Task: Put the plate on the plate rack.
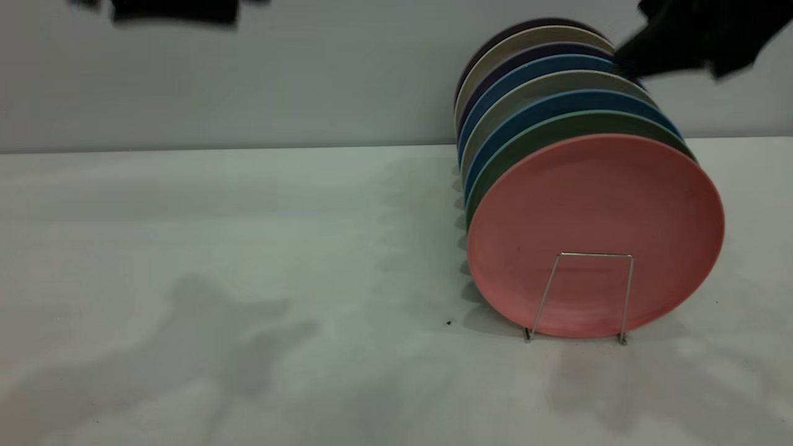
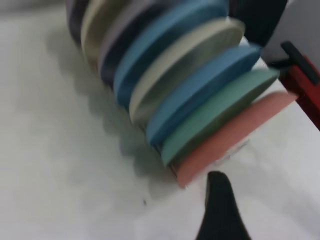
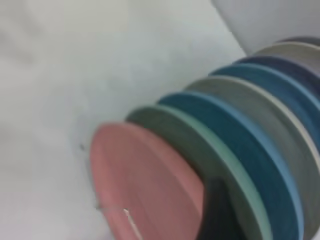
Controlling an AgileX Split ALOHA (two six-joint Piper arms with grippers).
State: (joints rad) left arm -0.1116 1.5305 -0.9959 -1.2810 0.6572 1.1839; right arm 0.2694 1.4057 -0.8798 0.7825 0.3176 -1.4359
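The salmon-pink plate (image 1: 595,204) stands on edge at the front of a row of plates, leaning back against the teal-green plate (image 1: 560,131). A squared loop of the silver wire plate rack (image 1: 595,255) crosses its lower face. The pink plate also shows in the left wrist view (image 2: 235,137) and the right wrist view (image 3: 145,180). My left gripper (image 1: 176,11) is high at the far left, well away from the plates. My right gripper (image 1: 694,37) is high at the far right, beside the back of the row, apart from the pink plate.
Behind the pink plate stand the green, blue (image 1: 576,102), grey-beige (image 1: 557,80) and darker plates, several in all. A grey wall closes the far side of the white table (image 1: 248,248). The red and black thing past the row is part of my right arm.
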